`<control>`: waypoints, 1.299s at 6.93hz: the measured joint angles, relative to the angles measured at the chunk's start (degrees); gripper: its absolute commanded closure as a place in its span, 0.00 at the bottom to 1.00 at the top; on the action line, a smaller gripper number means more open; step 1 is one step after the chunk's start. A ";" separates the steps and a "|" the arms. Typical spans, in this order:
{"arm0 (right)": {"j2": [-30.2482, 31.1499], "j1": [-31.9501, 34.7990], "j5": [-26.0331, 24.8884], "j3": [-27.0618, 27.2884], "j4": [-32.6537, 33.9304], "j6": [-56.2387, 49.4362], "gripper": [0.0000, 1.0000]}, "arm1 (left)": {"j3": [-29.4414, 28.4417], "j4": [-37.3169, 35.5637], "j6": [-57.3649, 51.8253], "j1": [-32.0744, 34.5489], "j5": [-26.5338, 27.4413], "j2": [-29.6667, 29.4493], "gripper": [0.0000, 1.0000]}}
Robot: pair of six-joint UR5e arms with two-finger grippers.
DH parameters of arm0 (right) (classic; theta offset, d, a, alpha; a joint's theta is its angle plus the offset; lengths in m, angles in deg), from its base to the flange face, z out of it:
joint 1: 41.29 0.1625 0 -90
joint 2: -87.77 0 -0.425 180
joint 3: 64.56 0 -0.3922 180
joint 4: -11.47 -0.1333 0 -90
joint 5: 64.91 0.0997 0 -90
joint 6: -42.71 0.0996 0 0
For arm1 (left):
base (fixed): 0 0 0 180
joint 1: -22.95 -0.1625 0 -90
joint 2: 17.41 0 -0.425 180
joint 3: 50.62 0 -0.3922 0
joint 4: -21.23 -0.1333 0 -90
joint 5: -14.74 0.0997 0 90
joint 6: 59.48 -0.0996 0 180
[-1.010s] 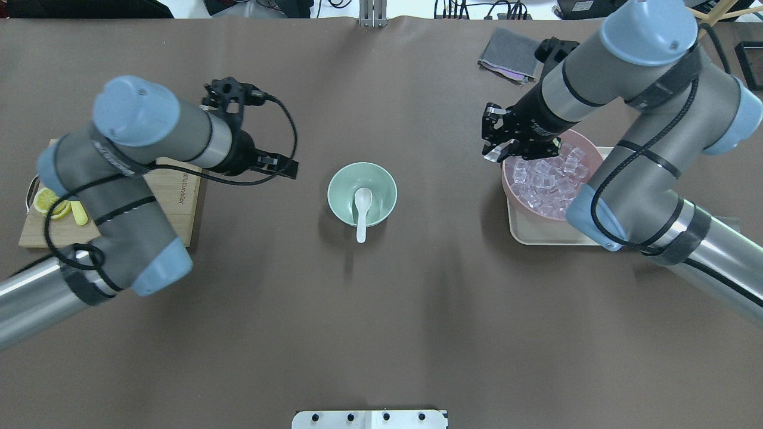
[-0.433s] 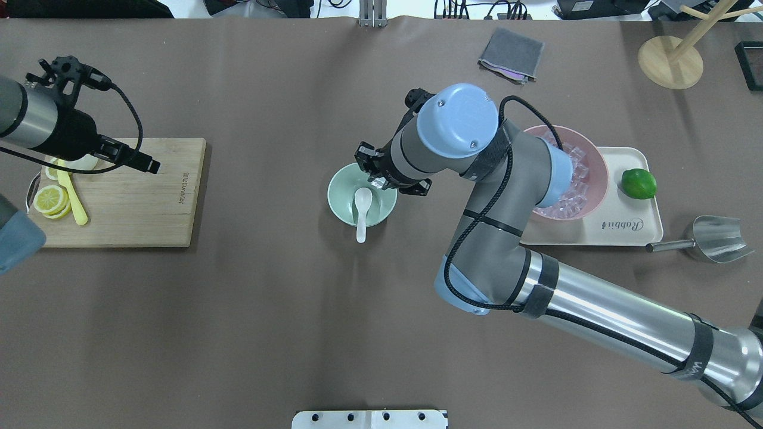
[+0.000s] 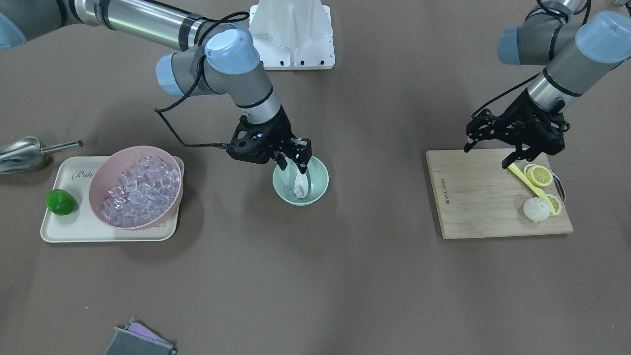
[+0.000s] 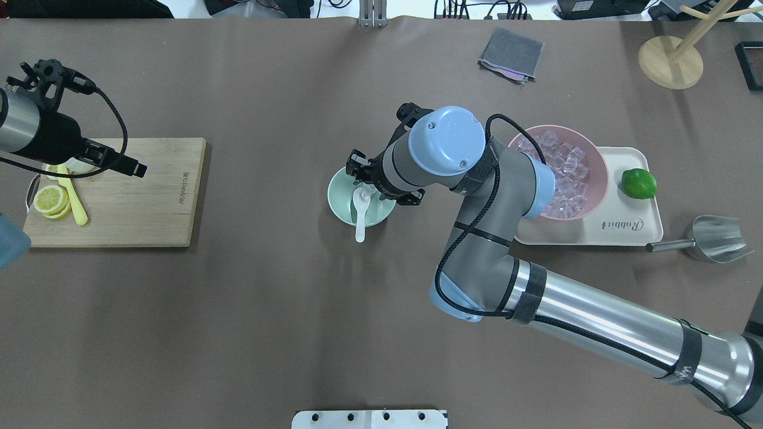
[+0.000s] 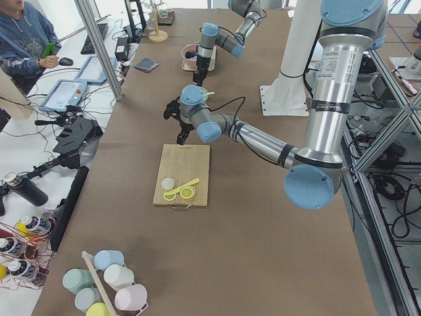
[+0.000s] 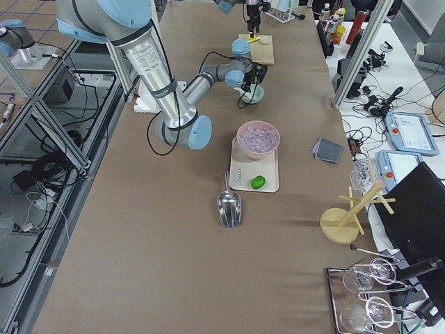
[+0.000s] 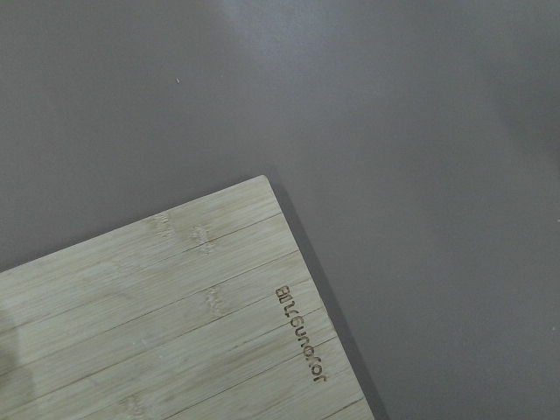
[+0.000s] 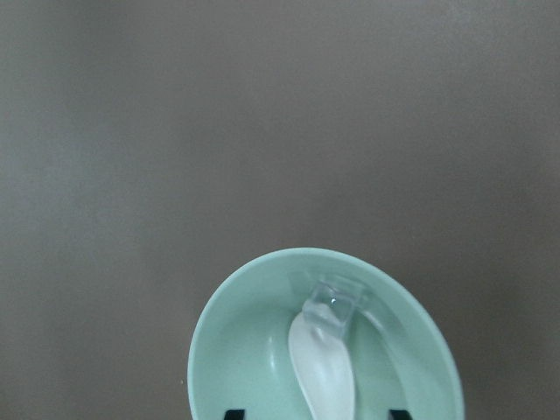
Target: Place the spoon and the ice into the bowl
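Since spoon (image 8: 325,376) and ice (image 8: 332,302) both lie inside bowl (image 8: 219,350), task looks done as far as visible; only arm pull-back left, I'd say. Ice rests on spoon's scoop: clear, sharp-edged, prob. slick. Spoon is glossy white w/ deep oval scoop, handle poking over rim. Bowl is smooth, round, mint green. Right tool (image 3: 292,163) hangs over bowl, fingers spread, holding nothing. Left tool (image 3: 489,153) over wood board (image 3: 483,197), also spread, empty.
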 measured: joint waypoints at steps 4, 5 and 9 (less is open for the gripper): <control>19.61 18.36 18.79 16.48 4.44 -22.32 0.00 | -0.16 -1.38 -7.67 9.81 -4.27 5.75 0.03; 24.35 24.01 22.85 17.44 5.39 -31.58 0.00 | -0.19 -1.51 -11.16 13.49 -6.21 8.18 0.03; 41.35 43.92 29.08 11.81 5.95 -73.46 0.00 | -1.69 -1.10 -24.91 22.89 -7.11 21.06 0.03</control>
